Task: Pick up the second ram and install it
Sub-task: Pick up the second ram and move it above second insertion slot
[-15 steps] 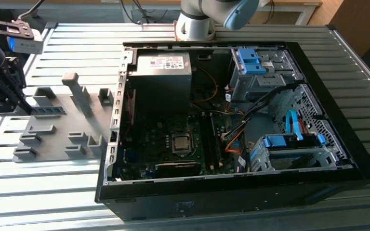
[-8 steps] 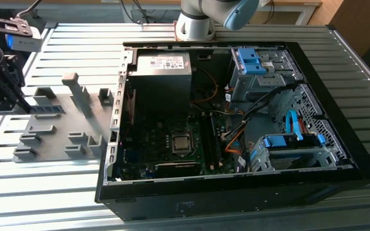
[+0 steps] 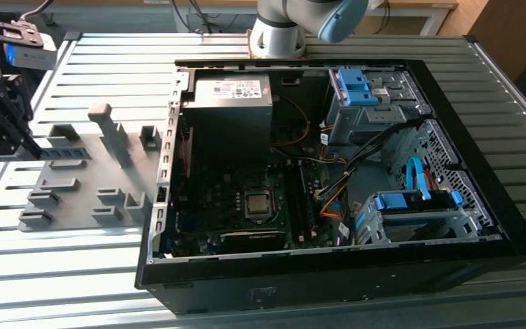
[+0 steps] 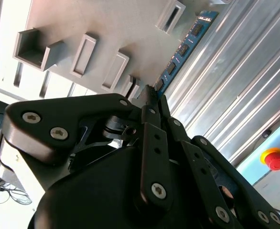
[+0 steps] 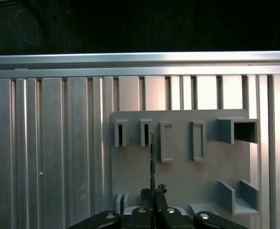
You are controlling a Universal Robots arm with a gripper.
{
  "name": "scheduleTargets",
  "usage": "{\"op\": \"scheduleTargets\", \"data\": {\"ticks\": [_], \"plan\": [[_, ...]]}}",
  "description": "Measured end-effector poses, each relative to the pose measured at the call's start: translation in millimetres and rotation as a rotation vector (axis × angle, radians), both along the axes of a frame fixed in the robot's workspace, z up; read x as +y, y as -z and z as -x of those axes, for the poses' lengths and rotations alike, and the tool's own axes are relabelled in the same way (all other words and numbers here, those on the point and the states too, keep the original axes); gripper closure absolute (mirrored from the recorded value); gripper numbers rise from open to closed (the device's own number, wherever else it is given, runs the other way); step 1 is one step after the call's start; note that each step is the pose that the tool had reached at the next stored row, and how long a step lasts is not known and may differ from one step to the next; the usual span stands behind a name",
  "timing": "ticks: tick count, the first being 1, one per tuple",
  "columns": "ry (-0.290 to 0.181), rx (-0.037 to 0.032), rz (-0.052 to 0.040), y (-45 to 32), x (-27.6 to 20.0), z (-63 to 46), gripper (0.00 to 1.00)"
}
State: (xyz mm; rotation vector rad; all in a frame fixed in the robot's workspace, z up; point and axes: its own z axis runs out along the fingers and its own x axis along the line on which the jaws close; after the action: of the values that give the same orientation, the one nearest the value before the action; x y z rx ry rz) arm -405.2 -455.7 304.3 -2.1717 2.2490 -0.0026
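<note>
Clamping the second ram (image 4: pixel 183 47), jaws overhang ribbed table (image 3: pixel 80 274).

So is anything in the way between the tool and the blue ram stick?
No, nothing visible. The tool already pinches the middle of the second ram, at the edge of the gray holder plate.
</note>
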Motion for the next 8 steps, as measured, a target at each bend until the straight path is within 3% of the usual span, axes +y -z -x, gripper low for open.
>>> {"op": "scheduleTargets", "data": {"ticks": [8], "plan": [[0.000,0.0001,0.0000,-6.7,0.0,0.0,0.86]]}}
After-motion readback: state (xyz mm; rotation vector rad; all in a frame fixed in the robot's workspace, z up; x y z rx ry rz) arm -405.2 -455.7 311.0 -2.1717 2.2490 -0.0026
